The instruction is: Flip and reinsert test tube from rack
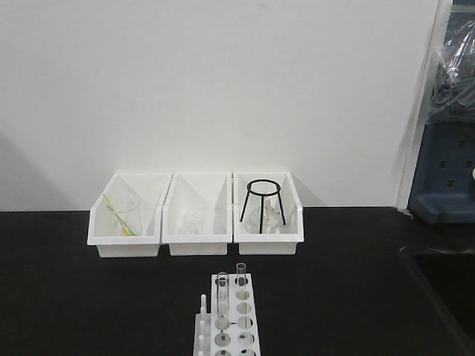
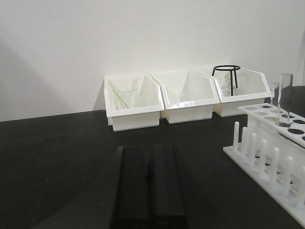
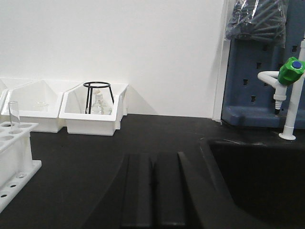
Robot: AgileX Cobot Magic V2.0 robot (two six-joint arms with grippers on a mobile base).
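The white rack (image 1: 231,320) stands at the front middle of the black bench. Two clear test tubes stand upright in its far holes, one on the left (image 1: 223,291) and one on the right (image 1: 241,276). Which of them is the task's test tube I cannot tell. In the left wrist view the rack (image 2: 267,152) and a test tube (image 2: 285,98) lie to the right of my left gripper (image 2: 150,150), which is shut and empty. In the right wrist view the rack (image 3: 13,162) and one tube (image 3: 13,113) sit far left of my right gripper (image 3: 153,156), also shut and empty.
Three white bins line the back wall: the left one (image 1: 125,231) holds glassware, the middle one (image 1: 196,233) a small glass, the right one (image 1: 269,236) a black tripod stand (image 1: 263,200). A sunken black sink (image 3: 257,181) and a green-capped tap (image 3: 290,71) are at the right.
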